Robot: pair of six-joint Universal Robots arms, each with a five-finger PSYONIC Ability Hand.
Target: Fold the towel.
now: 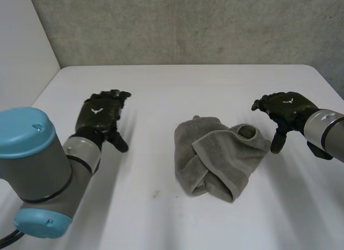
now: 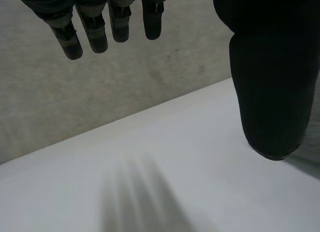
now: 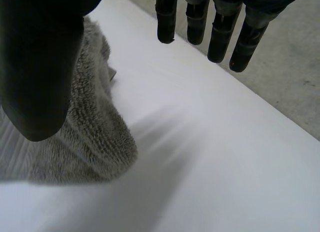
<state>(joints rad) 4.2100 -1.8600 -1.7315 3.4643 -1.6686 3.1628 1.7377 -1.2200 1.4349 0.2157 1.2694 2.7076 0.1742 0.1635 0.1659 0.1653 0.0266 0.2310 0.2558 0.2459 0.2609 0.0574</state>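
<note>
A soft grey terry-cloth towel (image 1: 220, 156) lies bunched in a loose heap on the white table (image 1: 161, 83). It is rolled and lapped over itself, with no flat layer and no clean fold made yet.

The black left hand (image 1: 99, 114) hovers over bare table, well apart from the towel. Its fingers (image 2: 95, 35) hang straight and slightly spread, the thumb stands off to one side, and nothing is between them.

The black right hand (image 1: 285, 106) is held near the edge of the heap on its own side. Its fingers (image 3: 220, 40) are straight and relaxed over bare table and hold nothing. A rounded, fluffy bulge of the towel lies beside and below the thumb, clear of the fingertips. I cannot tell whether the thumb brushes the cloth.

The towel looks light and limp, so it will probably sag and drape from any point where it is lifted rather than keep a shape. The looped pile should give the fingers good purchase, so slipping seems unlikely, and nothing about it is fragile. The likelier trouble is layers clinging together and coming up as one lump.

A hemmed edge runs across the top of the heap, on the thumb side of the right hand. That edge, or a corner traced from it, looks the best place to pinch. At least one corner shows on the flap lying over the heap, but the heap probably needs spreading flat before any fold.
</note>
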